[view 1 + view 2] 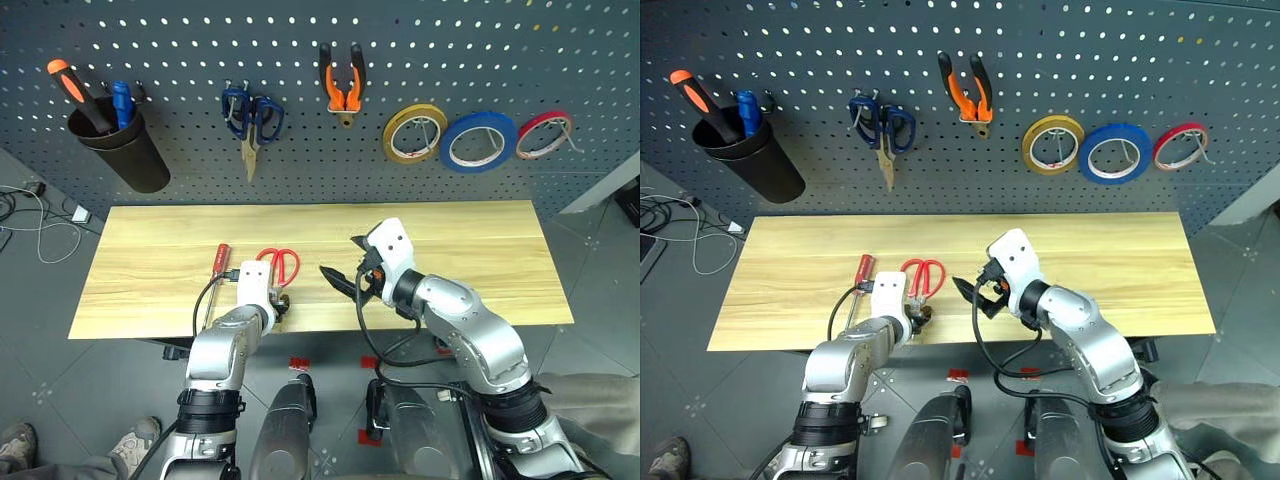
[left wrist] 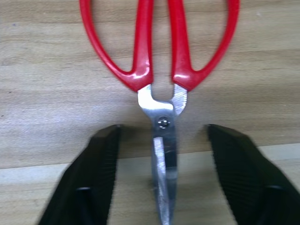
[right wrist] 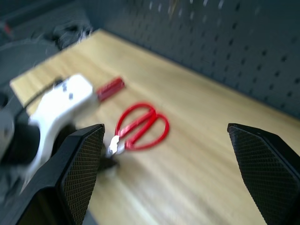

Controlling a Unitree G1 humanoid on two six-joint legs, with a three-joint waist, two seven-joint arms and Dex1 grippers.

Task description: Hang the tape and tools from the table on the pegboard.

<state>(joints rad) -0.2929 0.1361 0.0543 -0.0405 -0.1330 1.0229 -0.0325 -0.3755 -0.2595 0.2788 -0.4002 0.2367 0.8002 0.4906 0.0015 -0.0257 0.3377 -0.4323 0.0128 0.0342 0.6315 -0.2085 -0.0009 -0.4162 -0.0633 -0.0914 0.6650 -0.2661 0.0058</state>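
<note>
Red-handled scissors (image 2: 159,70), light wood-grain table (image 1: 480,250), dark grey holed pegboard (image 1: 480,50), blue tape (image 1: 479,142)

I see the red-handled scissors (image 1: 283,265) flat on the table (image 1: 480,260), handles toward 12 o'clock, red screwdriver (image 1: 219,260) at their 9; pliers (image 1: 342,82) and blue tape (image 1: 479,142) already on the pegboard (image 1: 300,40).

Red-handled scissors (image 2: 161,70): handle loops cut off at the top edge, blade tips at the bottom edge. In the head views, the blades are hidden behind the left gripper (image 1: 283,306).
</note>
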